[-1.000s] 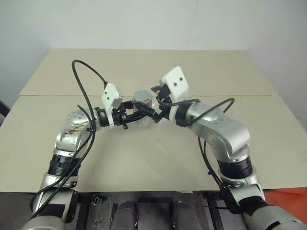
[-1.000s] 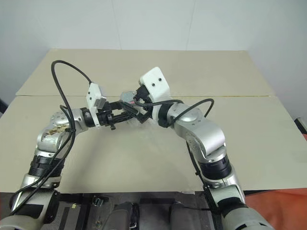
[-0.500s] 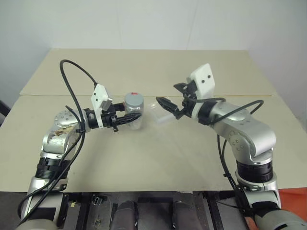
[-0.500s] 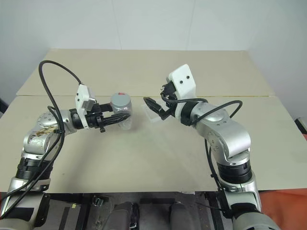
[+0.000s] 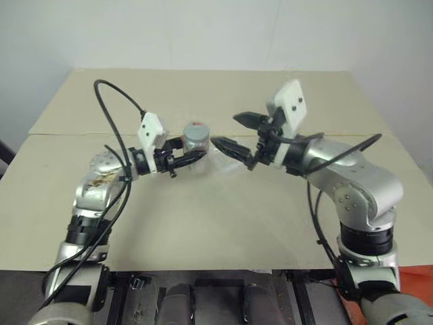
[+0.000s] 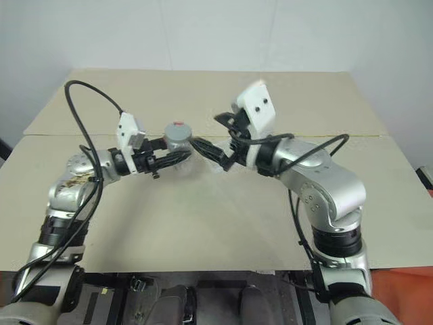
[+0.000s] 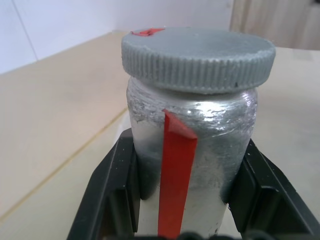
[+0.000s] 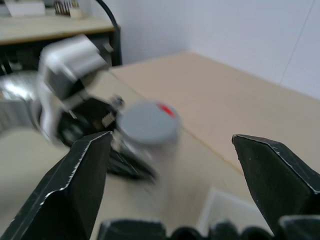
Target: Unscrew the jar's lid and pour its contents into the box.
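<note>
My left gripper (image 5: pixel 191 154) is shut on the jar (image 5: pixel 196 145), a silvery cylinder with a red strip (image 7: pixel 176 170), and holds it upright above the table. The grey lid (image 7: pixel 197 57) with its red mark sits on the jar. The contents are hidden inside. My right gripper (image 5: pixel 235 133) stands open just right of the jar at lid height, its fingers (image 8: pixel 75 180) wide apart and touching nothing. The lid (image 8: pixel 147 122) lies ahead of them. The clear box (image 5: pixel 229 164) rests on the table under the right gripper.
The beige table (image 5: pixel 223 223) has a seam running across behind the arms. A white wall stands behind its far edge. Black cables loop over both forearms.
The right gripper has left the lid, swung out to the right and come back beside the jar, higher than before. The left gripper moved the jar left and back. The lid stays on.
</note>
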